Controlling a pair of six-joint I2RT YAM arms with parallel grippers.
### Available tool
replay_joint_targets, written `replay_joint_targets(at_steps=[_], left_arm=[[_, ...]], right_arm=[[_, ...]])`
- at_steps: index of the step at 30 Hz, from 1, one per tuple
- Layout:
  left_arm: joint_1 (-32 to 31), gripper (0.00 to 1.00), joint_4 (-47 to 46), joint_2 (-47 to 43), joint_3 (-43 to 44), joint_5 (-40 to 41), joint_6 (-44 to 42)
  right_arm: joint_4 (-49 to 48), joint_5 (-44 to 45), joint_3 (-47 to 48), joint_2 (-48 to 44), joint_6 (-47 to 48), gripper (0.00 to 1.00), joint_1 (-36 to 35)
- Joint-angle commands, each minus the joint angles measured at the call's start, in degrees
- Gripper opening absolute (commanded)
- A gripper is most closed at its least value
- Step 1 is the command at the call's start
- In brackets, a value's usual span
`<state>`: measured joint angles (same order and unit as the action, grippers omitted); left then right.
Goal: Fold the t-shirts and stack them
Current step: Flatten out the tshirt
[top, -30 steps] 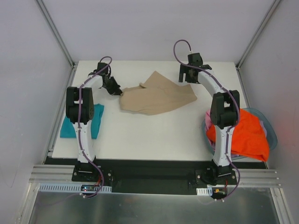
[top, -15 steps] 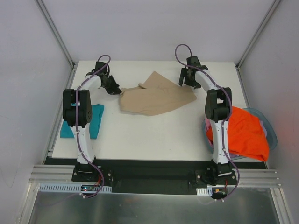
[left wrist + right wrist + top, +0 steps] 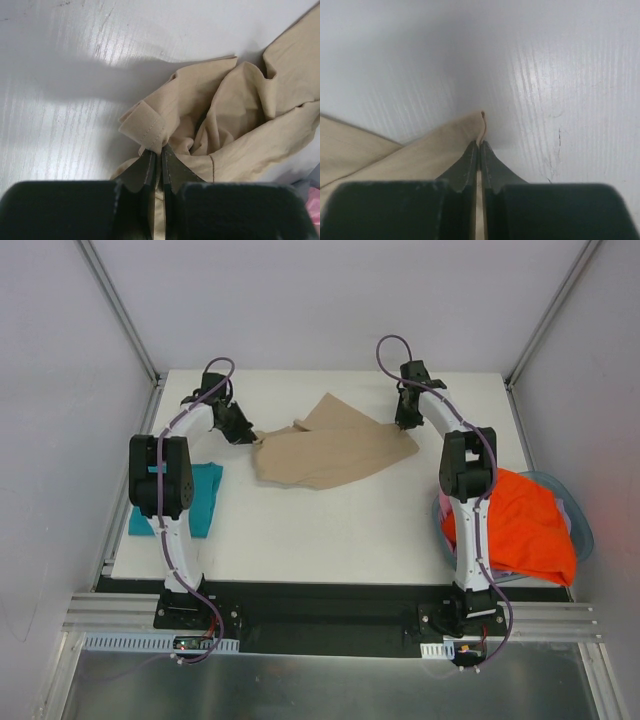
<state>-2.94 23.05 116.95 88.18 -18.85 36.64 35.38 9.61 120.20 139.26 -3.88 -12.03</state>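
A large tan t-shirt lies crumpled at the back middle of the white table. My left gripper is shut on a hemmed fold at the shirt's left end; its jaws pinch the tan cloth. At the shirt's right corner my right gripper is shut on a thin edge of the tan t-shirt. A folded teal t-shirt lies by the left arm's base. An orange t-shirt heaps over pink and lavender cloth in the basket at the right.
The round blue-grey basket sits at the table's right edge beside the right arm. Metal frame posts rise at the back corners. White table surface lies in front of the tan shirt.
My right gripper came down to the tan shirt's right corner and closed on its edge; it stood open above the table before. The left gripper kept its grip.
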Motion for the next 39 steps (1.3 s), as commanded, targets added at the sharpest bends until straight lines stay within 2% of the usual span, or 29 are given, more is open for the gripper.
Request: replay_joint_targets(at_steps=[1,5,9,10,14,18,21,24,27,29,33,39], left_arm=[[0.04,0.0,-0.02,-5.14,-0.03,1.98,-1.66],[-0.57,0.0,-0.02,-10.22,-0.29,3.73,-2.89],[-1.71,0.0,-0.02,-18.05,-2.48,7.59,-4.56],[-2.41,0.0,-0.02,-19.9,-3.01,8.91,-4.91],[-4.17,0.0,-0.02,-32.52,-6.79,16.81,-6.41],[-4.97,0.0,-0.02,-45.11,-11.35,20.42,-6.85],[-6.11,0.0,-0.11,-55.75,-12.07,22.27,-7.37],[-7.08,0.0,-0.37,-64.89,-10.67,21.23,-8.08],[-7.17,0.0,-1.25,-71.23,-8.39,15.09,-8.43],[-7.17,0.0,-3.0,-74.66,-7.15,9.99,-8.52],[-7.17,0.0,-5.03,-77.74,-4.69,6.73,-8.69],[-7.17,0.0,-5.03,-74.15,-1.08,7.94,-9.83]], right_arm=[[-1.52,-2.22,-2.07,-4.42,1.15,0.01,-0.54],[-6.18,-2.4,-5.85,-11.01,3.52,0.01,-0.8],[-12.68,-2.84,-14.63,-22.6,5.55,0.01,-0.98],[-15.83,-3.01,-19.08,-28.46,5.81,0.0,-1.24],[-18.76,-1.17,-26.41,-42.29,5.81,0.01,-1.42],[-18.5,0.41,-32.56,-58.0,6.16,0.01,-1.42],[-18.5,-1.77,-36.52,-68.72,5.47,0.01,-1.5],[-18.33,-6.24,-37.94,-78.4,4.15,0.01,-1.59],[-17.54,-12.47,-36.19,-85.97,4.06,0.01,-1.77],[-16.92,-15.13,-34.61,-88.89,2.39,0.01,-1.77],[-12.36,-19.71,-28.37,-92.5,2.03,0.0,-1.77],[-9.1,-13.23,-24.4,-89.45,3.44,0.01,-1.77]])
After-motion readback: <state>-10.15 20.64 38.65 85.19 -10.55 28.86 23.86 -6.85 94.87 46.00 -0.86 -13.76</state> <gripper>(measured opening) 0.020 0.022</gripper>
